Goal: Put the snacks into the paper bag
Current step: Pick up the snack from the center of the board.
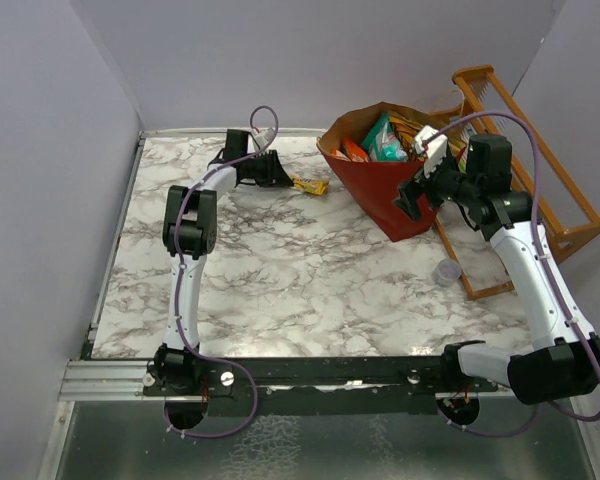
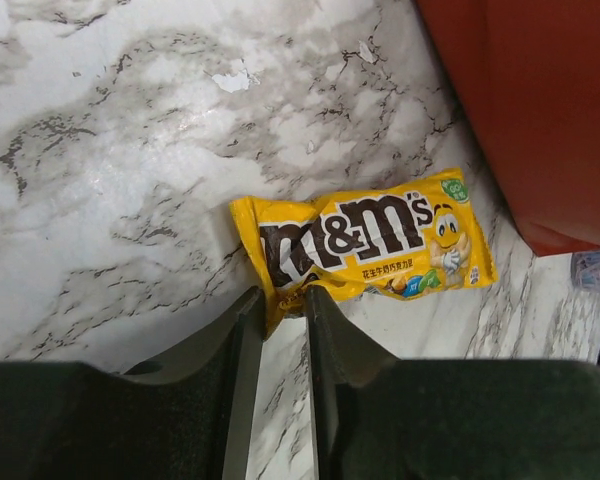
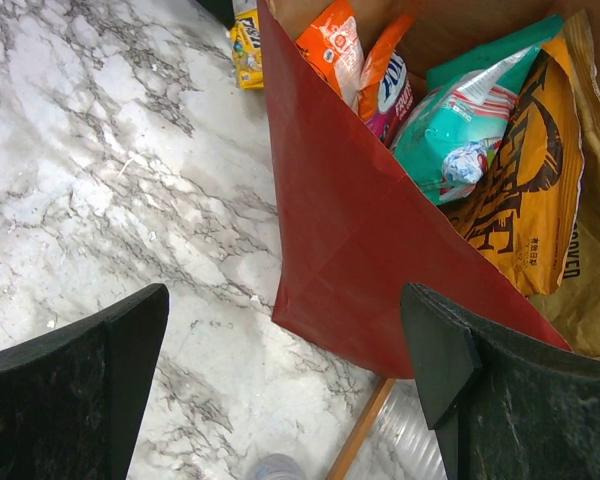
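Observation:
A yellow M&M's packet (image 2: 370, 240) lies flat on the marble table just left of the red paper bag (image 2: 550, 110). My left gripper (image 2: 282, 300) pinches the packet's crumpled near-left corner between its fingertips. From above, the packet (image 1: 311, 185) lies between the left gripper (image 1: 280, 178) and the paper bag (image 1: 380, 200). The bag (image 3: 350, 230) stands open and holds several snacks: an orange pouch (image 3: 330, 45), a teal pouch (image 3: 460, 120) and a large tan chip bag (image 3: 540, 200). My right gripper (image 3: 283, 300) hovers wide open above the bag's near wall, holding nothing.
An orange wooden rack (image 1: 540, 190) stands right of the bag, against the right wall. A small clear plastic cup (image 1: 447, 271) sits on the table near the rack's front end. Grey walls close in the table on three sides.

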